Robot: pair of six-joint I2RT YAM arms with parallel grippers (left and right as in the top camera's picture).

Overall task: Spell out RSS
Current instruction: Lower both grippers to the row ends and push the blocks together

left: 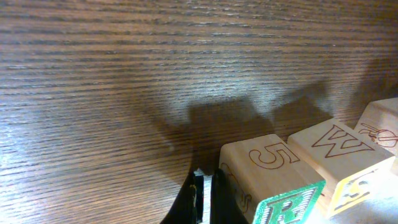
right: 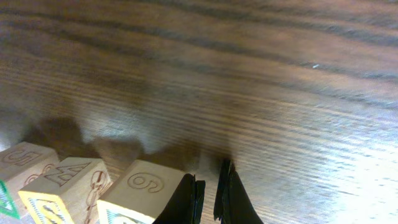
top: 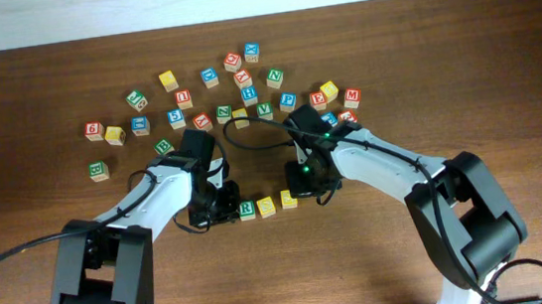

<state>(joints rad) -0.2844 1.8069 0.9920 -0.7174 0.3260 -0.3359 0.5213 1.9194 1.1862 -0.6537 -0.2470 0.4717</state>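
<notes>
Now R cube (top: 247, 210), first S cube (top: 265, 206), second S cube (top: 289, 199) in row. Left end effector (left: 205, 179), right end effector (right: 209, 179) narrow, empty, flanking. Press inward gently, evenly.

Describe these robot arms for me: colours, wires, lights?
The left arm and right arm have pale grey-white shells, black joints and black bases. Thin black cables loop off them. A green light glows on the right arm. Fingers are black.

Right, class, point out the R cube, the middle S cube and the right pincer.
R cube (top: 247, 210), overhead, green top face.
Middle S cube (top: 266, 206), overhead, yellow top face.
Right pincer (right: 209, 182), right wrist view, midway between fingertips.
</notes>
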